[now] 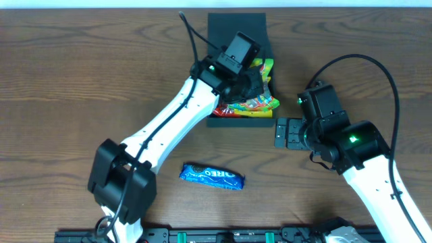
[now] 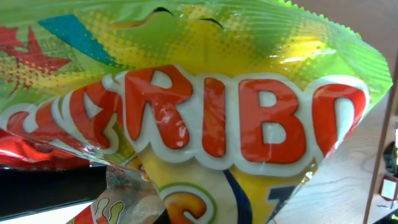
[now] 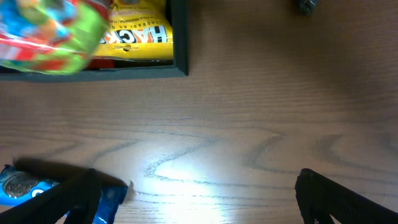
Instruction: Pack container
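The dark container stands open at the back centre of the table, its flap lid lying flat behind it. My left gripper is over it and shut on a green and yellow Haribo packet, held above the container's front edge. That packet fills the left wrist view, and the fingers are hidden there. My right gripper is open and empty just right of the container's front corner; its fingers frame bare table in the right wrist view.
A blue Oreo packet lies on the table in front of the container and shows at the left of the right wrist view. A yellow packet and a red one lie inside the container.
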Tool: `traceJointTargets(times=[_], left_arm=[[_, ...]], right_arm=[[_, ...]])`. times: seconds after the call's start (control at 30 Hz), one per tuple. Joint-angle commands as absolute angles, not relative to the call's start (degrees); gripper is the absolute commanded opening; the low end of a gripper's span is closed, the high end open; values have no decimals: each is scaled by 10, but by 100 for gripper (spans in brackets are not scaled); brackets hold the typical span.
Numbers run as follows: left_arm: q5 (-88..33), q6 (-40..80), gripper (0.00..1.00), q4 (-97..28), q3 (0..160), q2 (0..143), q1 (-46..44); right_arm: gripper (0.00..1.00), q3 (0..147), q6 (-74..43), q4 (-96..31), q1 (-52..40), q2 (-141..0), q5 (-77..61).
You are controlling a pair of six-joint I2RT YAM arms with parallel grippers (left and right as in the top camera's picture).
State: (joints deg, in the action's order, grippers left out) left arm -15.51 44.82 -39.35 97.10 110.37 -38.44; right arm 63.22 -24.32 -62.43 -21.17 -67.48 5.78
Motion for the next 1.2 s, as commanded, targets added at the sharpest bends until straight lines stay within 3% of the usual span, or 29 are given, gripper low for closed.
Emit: traceJointTargets(times=[0.0,1.17], left_arm=[[-165,452,5,-391,987,1136,-392],[-43,402,5,-416,1040,1207,-419]], right_arm=[[99,630,-243,-626,-210,-670,57],[99,630,-243,-641,-210,-670,57]])
